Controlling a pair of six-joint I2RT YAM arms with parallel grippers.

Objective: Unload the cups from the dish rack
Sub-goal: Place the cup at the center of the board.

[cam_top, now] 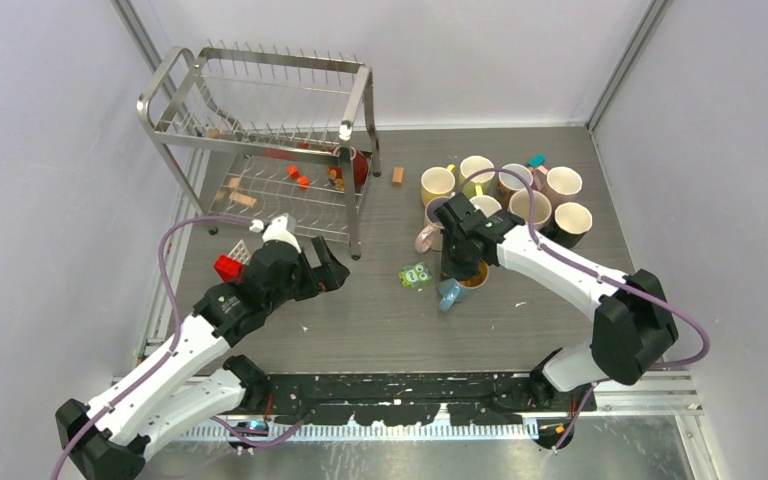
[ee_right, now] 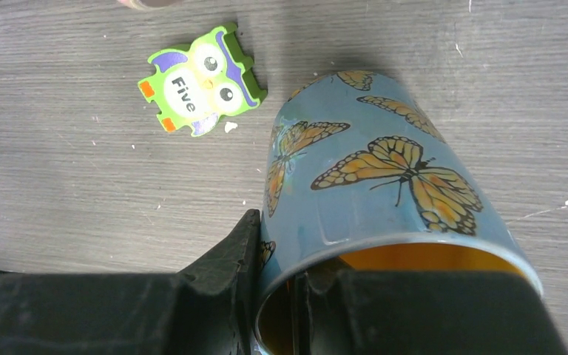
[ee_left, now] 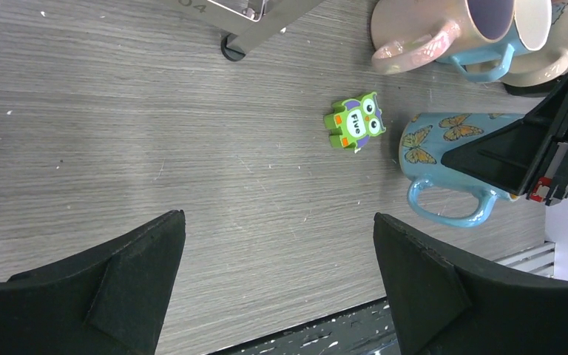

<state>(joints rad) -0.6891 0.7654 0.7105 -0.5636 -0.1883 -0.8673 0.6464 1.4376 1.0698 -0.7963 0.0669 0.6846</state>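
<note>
The steel wire dish rack (cam_top: pixel 260 125) stands at the far left. Several pastel cups (cam_top: pixel 529 208) stand grouped at the right. My right gripper (cam_top: pixel 460 268) is shut on the rim of a light blue butterfly cup (ee_right: pixel 370 170), one finger (ee_right: pixel 222 274) outside and one inside. The cup (cam_top: pixel 451 293) is low over the table's middle; I cannot tell if it touches. It also shows in the left wrist view (ee_left: pixel 444 140). My left gripper (cam_top: pixel 333 268) is open and empty in front of the rack, its fingers (ee_left: pixel 118 281) wide apart above bare table.
A green owl toy (cam_top: pixel 415 274) lies just left of the blue cup; it also shows in the right wrist view (ee_right: pixel 200 81). A pink cup (ee_left: pixel 429 29) stands behind it. Small toy blocks and a dark red round thing (cam_top: pixel 355 165) sit in the rack's lower tier. A red block (cam_top: pixel 227 267) lies left of my left arm.
</note>
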